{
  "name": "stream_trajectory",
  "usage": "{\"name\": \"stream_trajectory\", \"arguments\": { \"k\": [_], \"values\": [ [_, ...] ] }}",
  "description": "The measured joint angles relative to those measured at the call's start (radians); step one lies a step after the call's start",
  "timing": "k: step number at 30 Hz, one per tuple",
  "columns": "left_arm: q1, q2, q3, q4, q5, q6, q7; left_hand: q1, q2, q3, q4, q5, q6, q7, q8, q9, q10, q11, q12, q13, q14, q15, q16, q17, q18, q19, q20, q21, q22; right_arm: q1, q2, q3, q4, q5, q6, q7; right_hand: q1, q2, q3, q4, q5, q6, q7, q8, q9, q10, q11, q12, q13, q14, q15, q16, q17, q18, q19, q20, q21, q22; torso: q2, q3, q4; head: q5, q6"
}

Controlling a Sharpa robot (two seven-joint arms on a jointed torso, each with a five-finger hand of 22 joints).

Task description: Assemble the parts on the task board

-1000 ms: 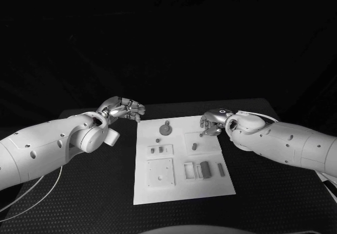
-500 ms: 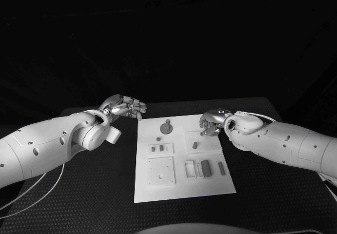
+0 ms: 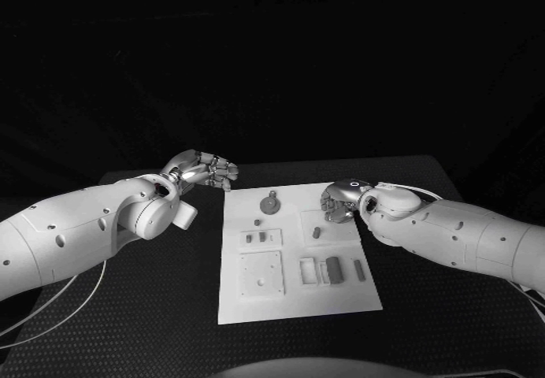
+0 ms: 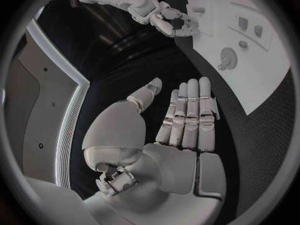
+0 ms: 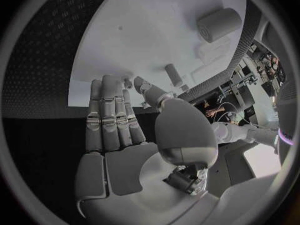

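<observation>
On the task board (image 3: pixel 341 303), parts (image 3: pixel 331 270) apart from fingers (image 3: pixel 337 211)

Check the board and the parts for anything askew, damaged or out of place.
Nothing stands out. The task board lies flat on the table, its grey parts sit on it in order, and both robot hands hold nothing.

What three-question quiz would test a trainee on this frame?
1. True or false: the left hand holds a part.
2. Which hand is over the task board? A) left B) right C) both
3. Fill in: the round disc part lies on the board's ___ end, seen from the robot.

Key: 1 false, its fingers are apart with nothing in them. 2 B, the right hand is at the board's far right corner. 3 far.
</observation>
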Motion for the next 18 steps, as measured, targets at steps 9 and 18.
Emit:
{"name": "stream_trajectory", "arguments": {
  "k": [9,18],
  "values": [
    [0.000,0.001,0.000,-0.002,0.000,0.000,-0.001,0.000,0.000,0.000,0.000,0.000,0.000,0.000,0.000,0.000,0.000,0.000,0.000,0.001,0.000,0.000,0.000,0.000,-0.001,0.000,0.000,0.000,-0.001,-0.003,0.014,0.001,-0.018,-0.001,-0.008,0.001,0.018,0.018,-0.003,-0.003,0.000,0.021,-0.012,0.012,0.004,0.030,-0.009,-0.004,0.009,0.000,0.000,0.000,0.005,0.000,0.000,0.000,-0.004,0.005,0.000,0.0006,-0.0005,0.004,-0.004],
    [0.000,0.002,0.000,-0.003,0.000,0.001,-0.003,0.000,0.000,0.000,0.000,0.000,0.000,0.000,0.000,0.000,0.000,0.000,0.000,0.001,0.000,0.000,0.000,0.000,-0.005,0.000,0.000,0.000,-0.003,-0.005,0.014,0.002,-0.018,-0.014,-0.011,0.001,0.042,0.051,0.000,-0.006,0.000,0.057,-0.024,0.033,0.014,0.060,-0.019,-0.009,0.023,0.000,-0.005,0.000,0.010,0.000,0.000,0.000,-0.012,0.014,0.000,0.0006,-0.0004,0.005,-0.009]
  ]
}}
